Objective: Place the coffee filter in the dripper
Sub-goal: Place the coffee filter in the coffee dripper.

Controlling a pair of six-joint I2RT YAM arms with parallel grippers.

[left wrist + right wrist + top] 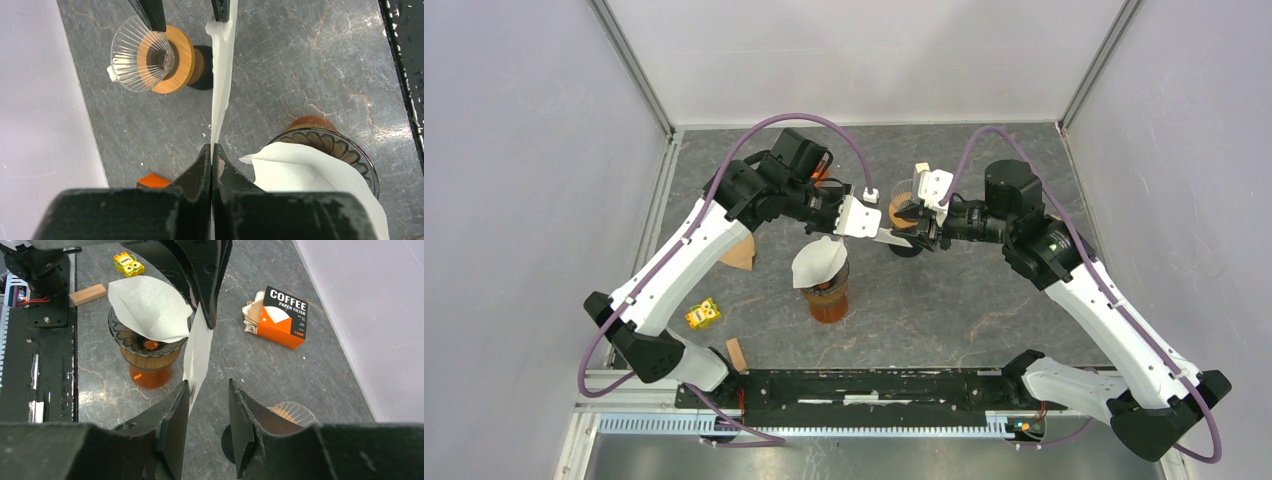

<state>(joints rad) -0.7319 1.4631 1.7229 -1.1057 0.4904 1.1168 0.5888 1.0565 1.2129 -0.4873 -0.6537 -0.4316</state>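
between the arms, the filter (220,85) is held edge-on, pinched flat in the closed left gripper (212,147). its long axis runs to the right gripper (207,390), jaws apart, gripping nothing. the glass dripper (145,60) sits just beside that far end, nearer the right arm.

White-and-black arms (689,245), purple cables (809,116)
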